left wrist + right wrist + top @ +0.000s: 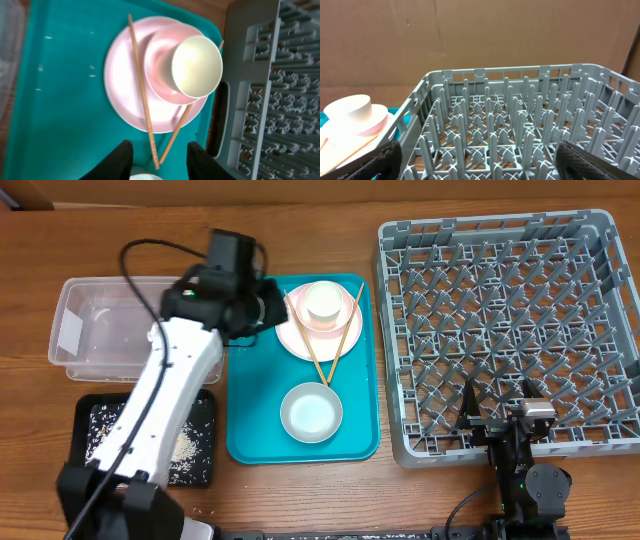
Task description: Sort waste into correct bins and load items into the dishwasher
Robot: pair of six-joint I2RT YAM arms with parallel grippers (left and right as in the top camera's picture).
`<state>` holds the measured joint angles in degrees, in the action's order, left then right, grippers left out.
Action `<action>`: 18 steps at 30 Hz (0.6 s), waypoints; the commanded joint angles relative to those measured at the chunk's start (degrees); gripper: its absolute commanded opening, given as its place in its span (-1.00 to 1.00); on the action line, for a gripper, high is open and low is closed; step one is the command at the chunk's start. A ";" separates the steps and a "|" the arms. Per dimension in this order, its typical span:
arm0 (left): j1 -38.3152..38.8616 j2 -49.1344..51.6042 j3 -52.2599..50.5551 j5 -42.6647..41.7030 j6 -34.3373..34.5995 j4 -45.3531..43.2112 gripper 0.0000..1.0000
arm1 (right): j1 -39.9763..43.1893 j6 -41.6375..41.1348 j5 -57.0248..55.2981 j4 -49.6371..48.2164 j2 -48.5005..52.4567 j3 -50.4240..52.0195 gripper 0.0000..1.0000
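Left wrist cam is showing what overhead is hiding under the arm: the left tool [161, 147] is hanging with fingers apart, nothing clamped, and the crossed ends of the chopsticks [142, 95] are lying between them on the teal tray. The cup [196, 67] is sitting on the pink plate. Overhead and left wrist cam are both showing the bowl [311, 412] on the teal tray [250, 410]. The right tool [480, 150] is gaping wide at the dish rack [500, 320].

left arm [175, 370]: white shell, black joints, looped black cable | right arm [520, 470]: black, pale grey block
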<state>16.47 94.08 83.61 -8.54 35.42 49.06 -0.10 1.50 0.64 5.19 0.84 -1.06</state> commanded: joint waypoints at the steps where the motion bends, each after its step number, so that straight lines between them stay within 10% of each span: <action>1: 3.37 3.89 -0.96 3.74 4.66 -1.68 -0.33 | 0.13 0.07 0.11 -0.37 -0.61 0.59 1.00; 18: 7.72 18.08 -0.96 8.92 10.05 -5.68 -0.55 | 0.13 0.07 0.11 -0.37 -0.61 0.59 1.00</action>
<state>24.01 110.78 83.13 -0.78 44.27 43.62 -0.10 1.50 0.67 5.17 0.84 -1.06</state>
